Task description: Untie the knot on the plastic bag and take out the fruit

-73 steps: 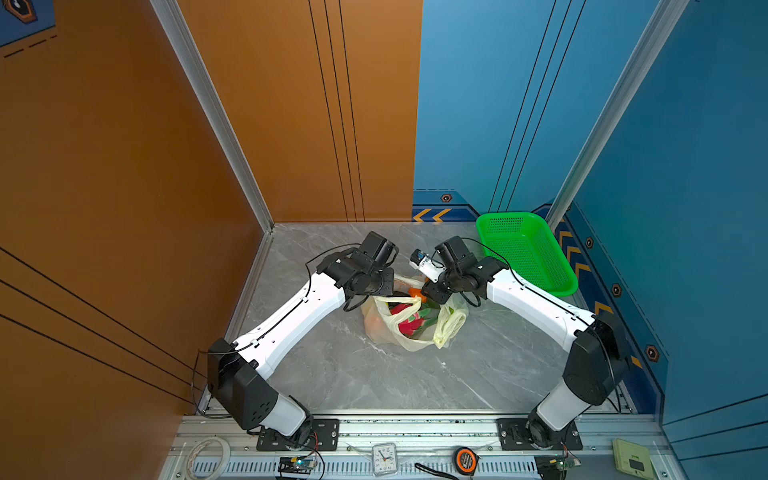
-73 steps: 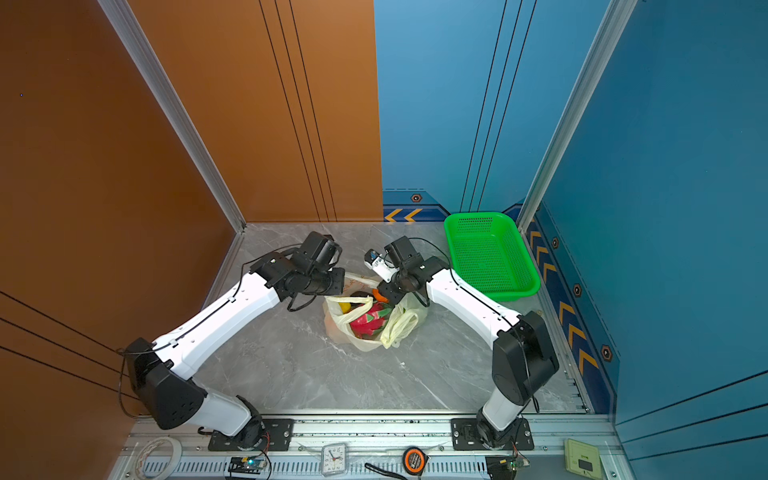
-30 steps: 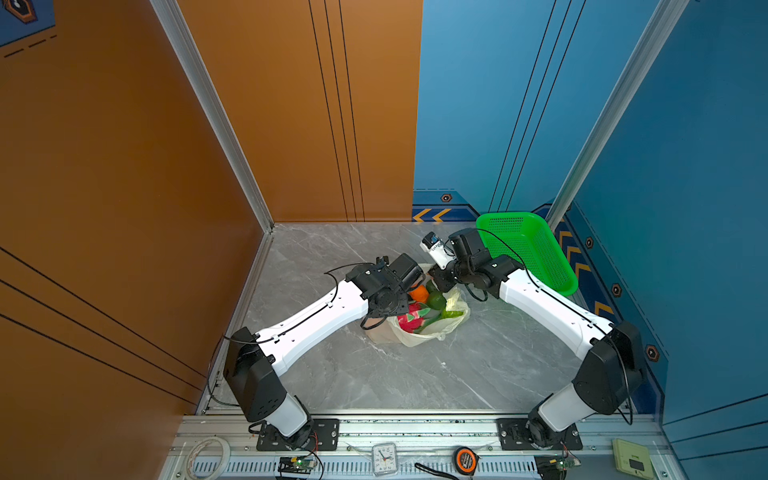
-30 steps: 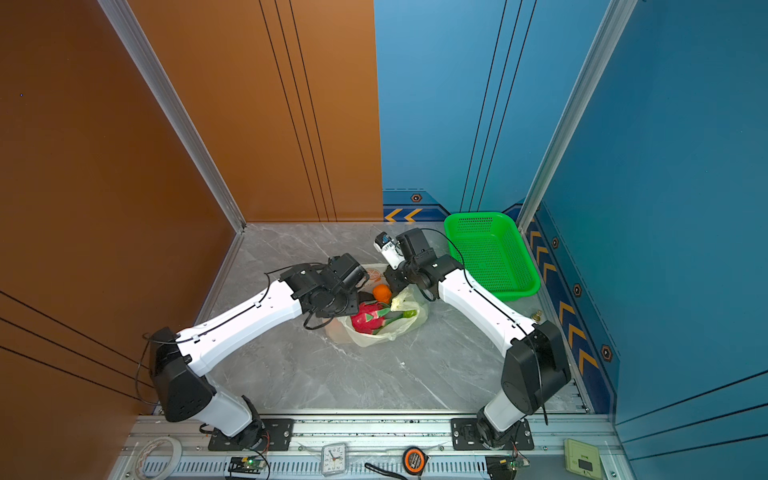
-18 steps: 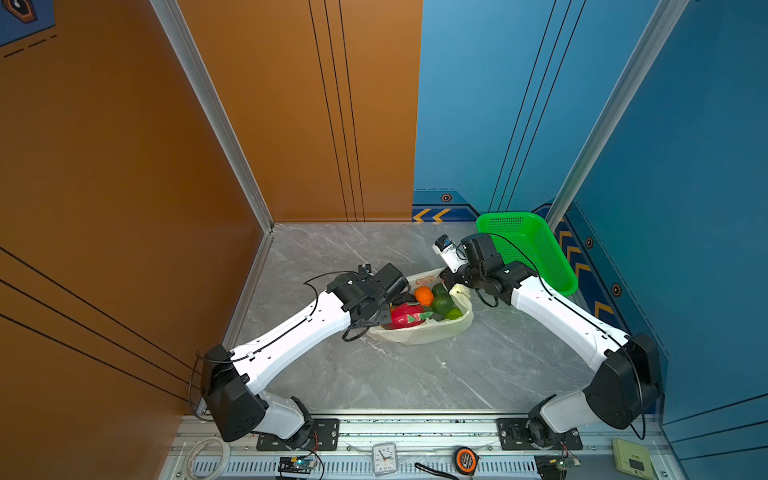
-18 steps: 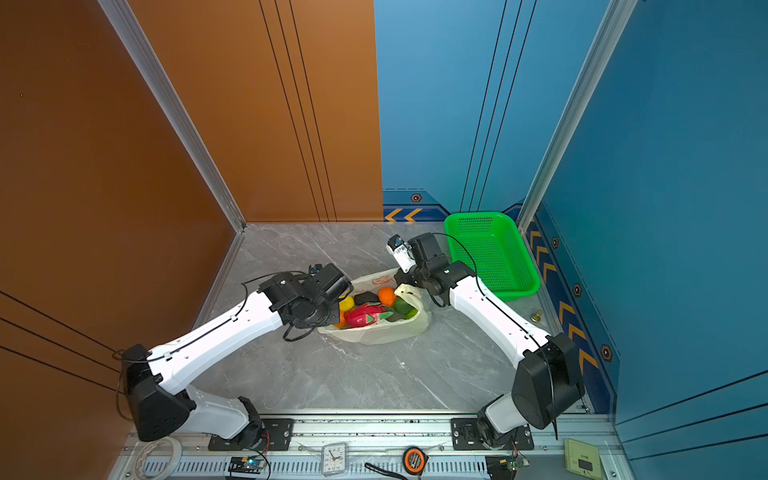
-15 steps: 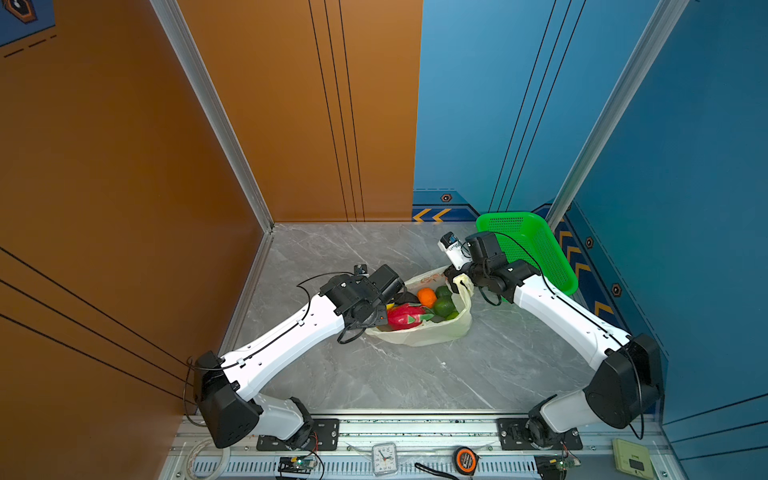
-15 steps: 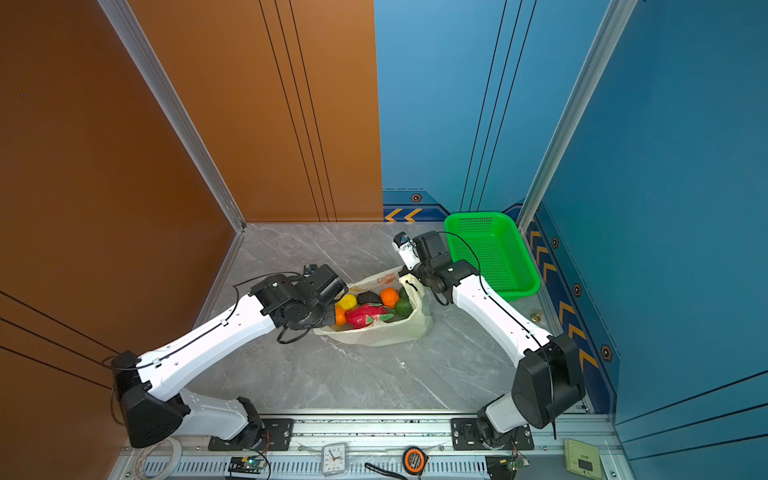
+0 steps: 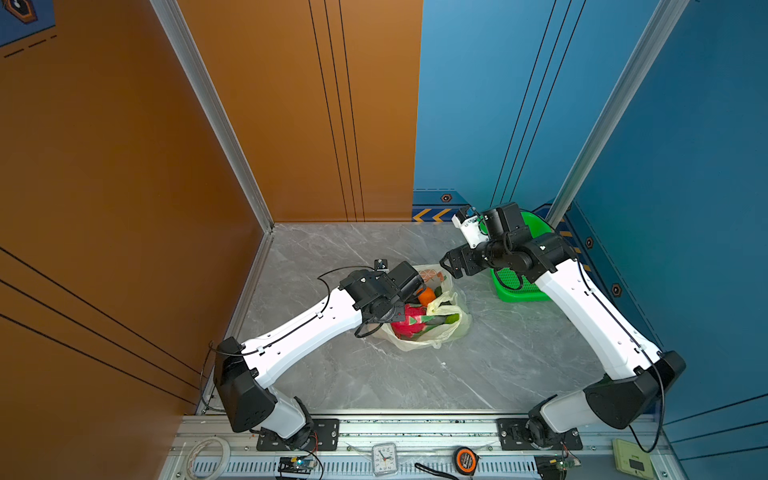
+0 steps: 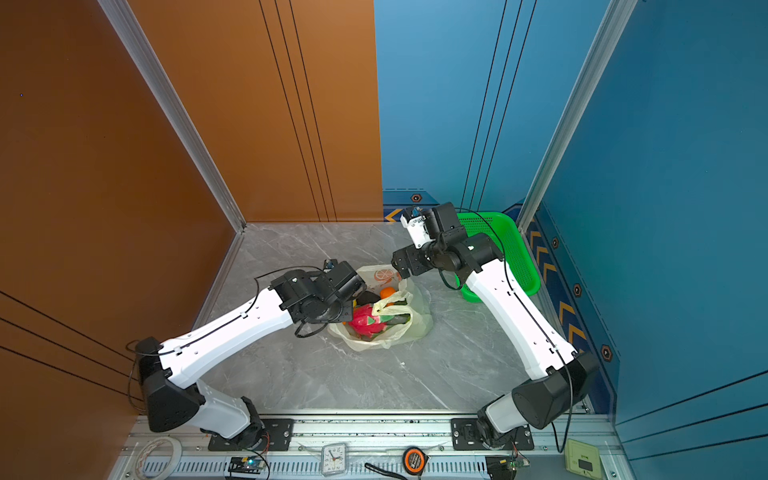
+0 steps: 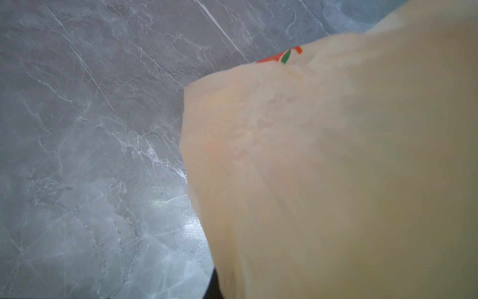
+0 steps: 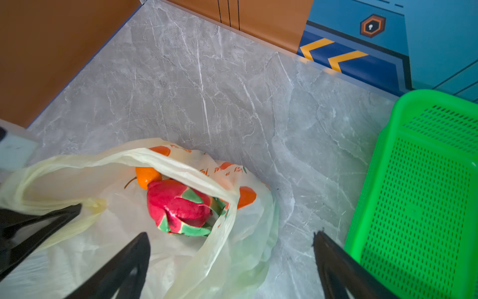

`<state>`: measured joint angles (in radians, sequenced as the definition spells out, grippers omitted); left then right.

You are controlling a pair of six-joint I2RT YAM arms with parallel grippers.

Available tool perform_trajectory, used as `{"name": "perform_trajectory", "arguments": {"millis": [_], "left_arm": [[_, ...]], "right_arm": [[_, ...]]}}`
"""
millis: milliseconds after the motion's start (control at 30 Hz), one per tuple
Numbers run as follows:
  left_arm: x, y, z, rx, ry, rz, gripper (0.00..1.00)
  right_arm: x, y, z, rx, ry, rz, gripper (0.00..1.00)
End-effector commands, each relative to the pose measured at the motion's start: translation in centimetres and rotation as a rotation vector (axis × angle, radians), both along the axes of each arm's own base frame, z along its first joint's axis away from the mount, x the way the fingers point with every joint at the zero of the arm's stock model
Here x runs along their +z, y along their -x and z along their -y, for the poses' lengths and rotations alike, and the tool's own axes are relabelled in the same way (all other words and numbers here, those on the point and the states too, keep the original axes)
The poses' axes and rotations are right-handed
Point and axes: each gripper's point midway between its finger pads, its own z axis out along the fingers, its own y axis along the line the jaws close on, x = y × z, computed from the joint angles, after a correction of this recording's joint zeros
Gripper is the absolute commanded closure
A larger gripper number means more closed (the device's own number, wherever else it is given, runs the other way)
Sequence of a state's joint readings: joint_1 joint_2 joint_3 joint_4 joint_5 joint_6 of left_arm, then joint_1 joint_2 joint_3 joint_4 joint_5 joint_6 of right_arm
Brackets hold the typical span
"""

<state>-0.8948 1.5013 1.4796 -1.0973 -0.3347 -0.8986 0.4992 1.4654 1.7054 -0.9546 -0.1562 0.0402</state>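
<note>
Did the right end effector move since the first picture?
Yes. The right end effector has moved away from the bag toward the basket, and now hangs open.

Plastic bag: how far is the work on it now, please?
Done: the plastic bag lies untied, its mouth wide open. In hand: the left hand pinches its rim, and the right hand hangs open above. Left: the dragon fruit and the orange lie inside; both must come out.

Cream-yellow plastic bag, mouth open, on grey marble; pink-red dragon fruit and orange inside.
</note>
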Motion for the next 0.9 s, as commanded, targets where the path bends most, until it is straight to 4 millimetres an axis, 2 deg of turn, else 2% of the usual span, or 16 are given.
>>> {"name": "perform_trajectory", "arguments": {"millis": [0,100,167,300,433,600,633,667,733,767,867], "left_arm": [[0.7,0.9,0.5,-0.02,0.054,0.009,1.0],[0.4,1.4,0.3,-0.019,0.059,0.003,1.0],[0.3,1.6,0.2,-0.014,0.065,0.007,1.0],[0.7,1.7,0.0,-0.003,0.086,0.024,1.0],[0.7,2.0,0.1,-0.007,0.086,0.035,1.0],[0.4,2.8,0.6,-0.003,0.072,0.063,1.0],[0.2,2.9,0.7,0.0,0.066,0.067,1.0],[-0.1,3.0,0.8,0.005,0.062,0.072,1.0],[-0.5,3.3,1.2,0.002,0.054,0.079,1.0],[-0.6,3.4,1.5,-0.001,0.054,0.084,1.0],[-0.8,3.8,2.2,-0.015,0.056,0.095,1.0]], "right_arm": [[0.5,6.0,0.5,-0.049,-0.039,-0.16,0.02],[1.5,8.8,0.1,-0.097,-0.038,-0.142,0.0],[1.9,10.9,-1.1,-0.07,-0.016,-0.104,0.0],[0.9,12.9,-1.2,-0.041,0.066,-0.016,0.0],[0.1,12.8,-1.4,-0.013,0.169,0.129,0.0],[-1.2,10.7,-2.2,-0.024,0.235,0.225,0.0],[-1.4,10.4,-2.4,-0.029,0.242,0.235,0.03],[-1.6,10.0,-2.5,-0.032,0.237,0.237,0.14],[-1.8,9.4,-2.2,-0.046,0.212,0.24,0.42],[-1.6,9.3,-2.2,-0.039,0.184,0.253,0.49],[-0.9,9.0,-1.6,-0.03,0.108,0.259,0.54]]}}
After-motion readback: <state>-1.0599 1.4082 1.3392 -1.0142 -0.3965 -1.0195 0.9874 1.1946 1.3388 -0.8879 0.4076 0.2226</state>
